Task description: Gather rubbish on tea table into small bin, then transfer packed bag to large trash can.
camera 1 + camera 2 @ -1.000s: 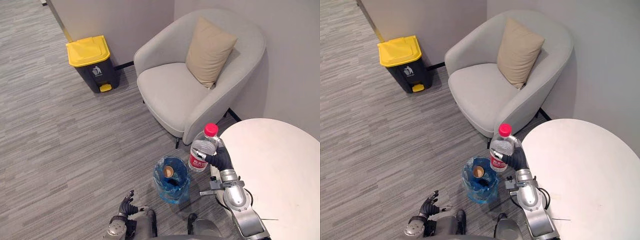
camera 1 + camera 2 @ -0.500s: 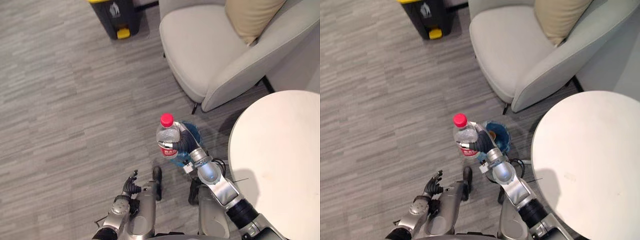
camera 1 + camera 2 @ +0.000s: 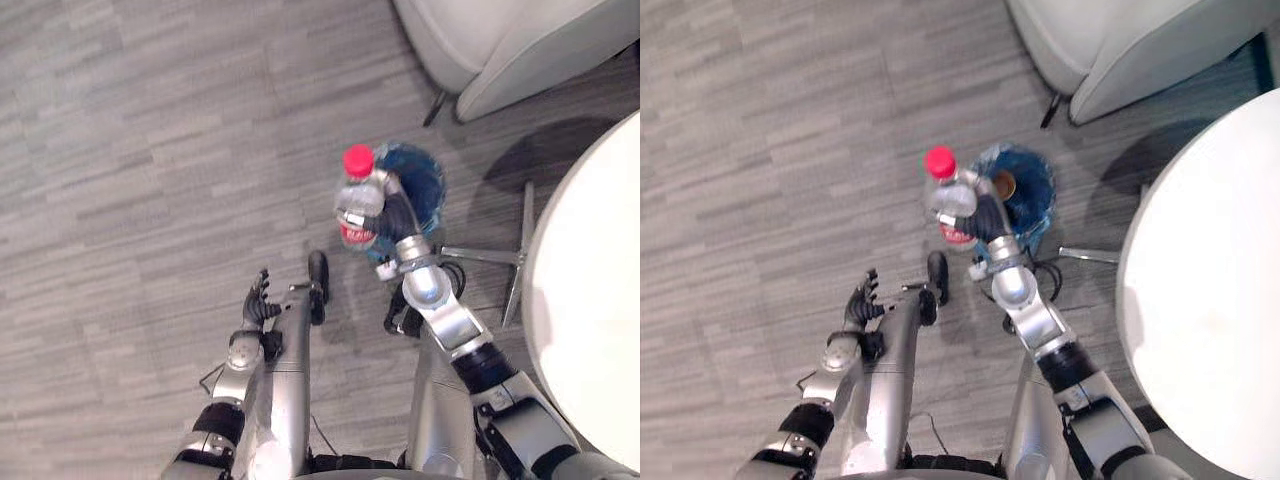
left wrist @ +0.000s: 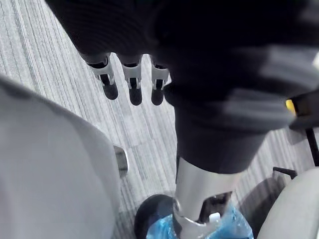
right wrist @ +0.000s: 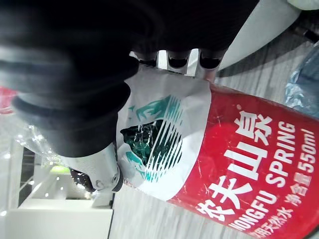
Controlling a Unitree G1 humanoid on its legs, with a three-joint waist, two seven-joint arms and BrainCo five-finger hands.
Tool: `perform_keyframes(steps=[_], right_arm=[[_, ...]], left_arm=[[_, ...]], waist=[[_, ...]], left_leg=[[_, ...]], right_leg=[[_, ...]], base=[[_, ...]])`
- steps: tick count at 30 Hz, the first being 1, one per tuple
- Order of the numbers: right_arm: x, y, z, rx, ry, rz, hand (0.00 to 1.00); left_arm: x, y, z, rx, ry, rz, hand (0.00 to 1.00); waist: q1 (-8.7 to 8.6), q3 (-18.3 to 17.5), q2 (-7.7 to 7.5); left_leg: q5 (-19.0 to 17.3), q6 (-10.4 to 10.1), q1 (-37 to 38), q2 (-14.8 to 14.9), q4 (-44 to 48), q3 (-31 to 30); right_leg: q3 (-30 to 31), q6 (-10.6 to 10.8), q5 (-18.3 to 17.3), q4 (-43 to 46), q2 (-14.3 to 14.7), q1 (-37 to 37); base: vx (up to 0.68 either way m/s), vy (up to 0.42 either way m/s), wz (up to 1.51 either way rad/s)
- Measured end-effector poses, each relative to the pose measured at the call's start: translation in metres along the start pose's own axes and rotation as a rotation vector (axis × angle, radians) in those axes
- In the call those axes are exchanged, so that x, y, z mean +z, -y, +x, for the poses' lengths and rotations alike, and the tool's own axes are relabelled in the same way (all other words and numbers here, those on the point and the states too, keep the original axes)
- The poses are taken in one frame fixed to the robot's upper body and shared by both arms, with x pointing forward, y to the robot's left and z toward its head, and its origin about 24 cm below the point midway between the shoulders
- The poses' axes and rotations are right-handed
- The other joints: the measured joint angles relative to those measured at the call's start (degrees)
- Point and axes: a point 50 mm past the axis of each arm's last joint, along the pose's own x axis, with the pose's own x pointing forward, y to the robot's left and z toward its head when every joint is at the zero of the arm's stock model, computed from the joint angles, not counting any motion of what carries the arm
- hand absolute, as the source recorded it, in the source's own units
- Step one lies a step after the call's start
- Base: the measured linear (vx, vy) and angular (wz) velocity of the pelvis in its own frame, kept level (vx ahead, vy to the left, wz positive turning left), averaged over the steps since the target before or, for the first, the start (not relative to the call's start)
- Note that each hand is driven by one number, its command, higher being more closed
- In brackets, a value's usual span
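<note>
Now right hand (image 3: 392, 216) clamps the red-capped water bottle (image 3: 356, 195) upright, just at 9 o'clock of the blue-bagged small bin (image 3: 432, 190). Left hand (image 3: 256, 303) sits at 7 o'clock, fingers loose and empty. Tea table (image 3: 590, 300) lies at 3 o'clock.

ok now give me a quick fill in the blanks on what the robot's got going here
1. The right hand is curled round a water bottle with a ___ cap.
2. The small bin by the bottle is lined with a ___ bag.
3. The left hand holds nothing, its fingers ___.
Missing words: red; blue; open.
</note>
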Motion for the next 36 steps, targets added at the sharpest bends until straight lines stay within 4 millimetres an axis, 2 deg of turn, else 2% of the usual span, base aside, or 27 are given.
perform_keyframes(steps=[5,8,16,17,28,33,36], right_arm=[[-0.009,0.015,0.005,-0.054,-0.034,-0.044,1.00],[-0.013,0.020,0.011,-0.069,-0.053,-0.067,1.00],[-0.015,0.033,0.024,-0.108,-0.076,-0.109,1.00],[-0.014,0.034,0.027,-0.111,-0.071,-0.113,0.00],[-0.009,0.047,0.037,-0.163,-0.052,-0.135,0.00],[-0.011,0.047,0.036,-0.165,-0.056,-0.136,0.00],[-0.018,0.043,0.028,-0.155,-0.083,-0.130,0.00]], left_arm=[[0.020,0.000,0.005,0.013,0.090,-0.025,0.00],[0.029,-0.002,0.008,0.020,0.129,-0.044,0.00],[0.041,-0.005,0.010,0.023,0.180,-0.056,0.00],[0.041,-0.005,0.010,0.024,0.181,-0.055,0.00],[0.039,-0.006,0.010,0.026,0.170,-0.050,0.00],[0.031,-0.007,0.010,0.031,0.135,-0.041,0.00],[0.024,-0.007,0.009,0.032,0.105,-0.036,0.00]], waist=[[1.06,0.0,0.00],[1.08,0.0,0.00],[1.09,0.0,-0.03],[1.07,0.0,-0.05],[0.99,-0.4,-0.46],[0.84,-2.4,-1.22],[0.90,-3.5,-1.75]], left_leg=[[0.0,0.0,-5.5,0.5,2.4,0.0],[0.0,0.0,-8.2,0.8,3.3,-0.1],[0.5,-0.1,-11.5,1.4,4.0,0.2],[0.5,-0.1,-11.5,1.5,4.0,0.3],[1.2,-0.4,-11.2,1.7,3.0,0.3],[1.8,-0.6,-10.9,1.7,1.8,0.1],[1.9,-0.7,-10.2,1.7,1.4,0.0]], right_leg=[[0.5,-0.2,-0.5,3.0,-0.2,-5.9],[0.5,-0.4,-0.9,4.2,-0.3,-8.7],[0.5,-0.5,-0.9,5.3,-0.3,-12.1],[0.5,-0.6,-0.9,5.3,-0.2,-12.1],[0.5,-1.2,-0.5,4.8,0.1,-12.2],[0.0,-1.5,-0.4,4.0,0.2,-12.1],[-0.3,-1.5,-0.3,3.6,0.2,-11.2]], base=[[-0.03,-0.025,-0.01],[-0.05,-0.030,0.03],[-0.02,-0.007,0.01],[0.00,0.000,0.00],[-0.01,0.003,0.00],[0.00,0.000,0.00],[0.00,0.000,0.00]])
